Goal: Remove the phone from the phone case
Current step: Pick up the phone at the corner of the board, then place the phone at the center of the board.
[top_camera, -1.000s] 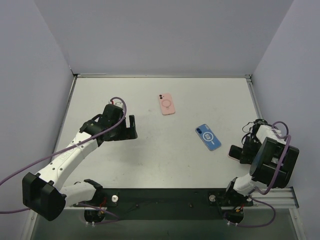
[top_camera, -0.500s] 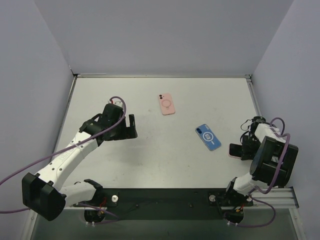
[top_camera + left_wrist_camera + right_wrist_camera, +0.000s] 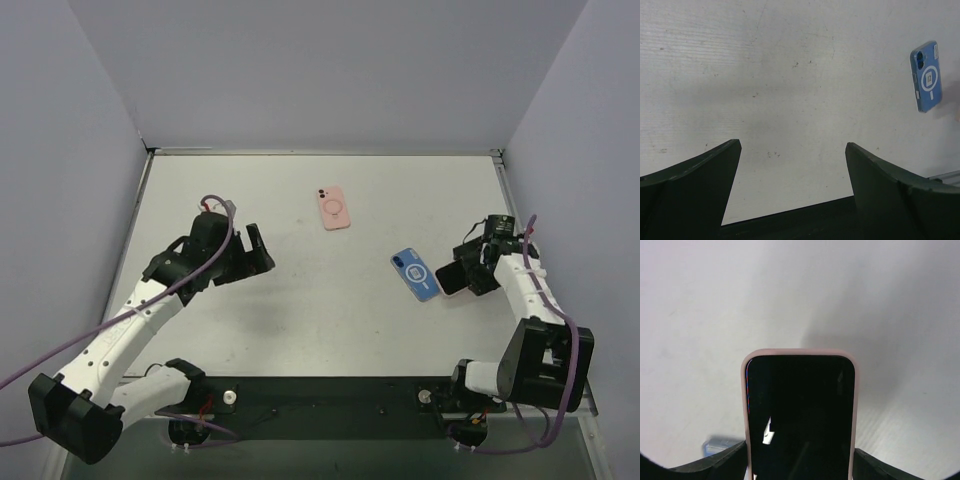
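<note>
My right gripper [image 3: 465, 270] is shut on a phone in a pink case [image 3: 800, 415], dark screen facing the wrist camera. The fingers [image 3: 722, 460] clamp its two long sides. In the top view the held phone [image 3: 450, 278] hangs just above the table, right beside a blue phone case [image 3: 416, 274] lying back up. That blue case also shows in the left wrist view [image 3: 926, 76] and as a sliver in the right wrist view [image 3: 717, 444]. My left gripper [image 3: 255, 250] is open and empty over bare table at the left, its jaws wide apart in the left wrist view [image 3: 792, 145].
A second pink phone case [image 3: 334, 208] lies back up at the middle far side. Grey walls close in the table [image 3: 300, 320] at the left, far and right. A black strip with the arm bases runs along the near edge.
My right arm has swung from the near right edge up and left, carrying the pink-cased phone next to the blue case. My left arm has shifted slightly left and turned.
</note>
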### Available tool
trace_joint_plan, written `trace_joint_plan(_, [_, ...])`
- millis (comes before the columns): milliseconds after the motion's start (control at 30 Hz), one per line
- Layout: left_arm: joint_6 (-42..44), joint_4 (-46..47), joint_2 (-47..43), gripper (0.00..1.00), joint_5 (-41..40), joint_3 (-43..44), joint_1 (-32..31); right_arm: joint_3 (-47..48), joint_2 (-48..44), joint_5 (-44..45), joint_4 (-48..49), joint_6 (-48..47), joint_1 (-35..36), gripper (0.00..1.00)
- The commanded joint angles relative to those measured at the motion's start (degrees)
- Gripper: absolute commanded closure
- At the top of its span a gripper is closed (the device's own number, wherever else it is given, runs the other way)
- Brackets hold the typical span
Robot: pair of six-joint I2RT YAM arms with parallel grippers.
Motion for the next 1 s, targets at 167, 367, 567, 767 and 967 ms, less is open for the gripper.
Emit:
trace_joint_plan(167, [-5.60,3.46,-0.20,0.03,3.54,-3.55,7.75,10.74,-1.09,-13.72,7.49,-21.91,18.19,1.00])
trace_joint_plan(367, [-6.30,6.62,-0.46,0.03,8.88,-5.75,10.90,22.06,10.15,-14.07,5.11,-28.41,39.98,1.00])
trace_joint_plan(567, [-7.36,7.15,-1.86,0.05,11.28,-8.65,16.36,34.29,26.67,-11.36,-0.95,-31.41,53.80,0.98])
trace_joint_plan(767, [-4.64,4.87,-2.66,0.06,11.88,-8.04,18.65,36.51,34.59,-10.56,-1.48,-30.71,56.53,0.79])
trace_joint_plan(967, [-1.56,3.19,1.38,0.05,14.96,-8.03,19.35,34.49,34.16,-10.03,-0.43,-30.88,56.88,0.26])
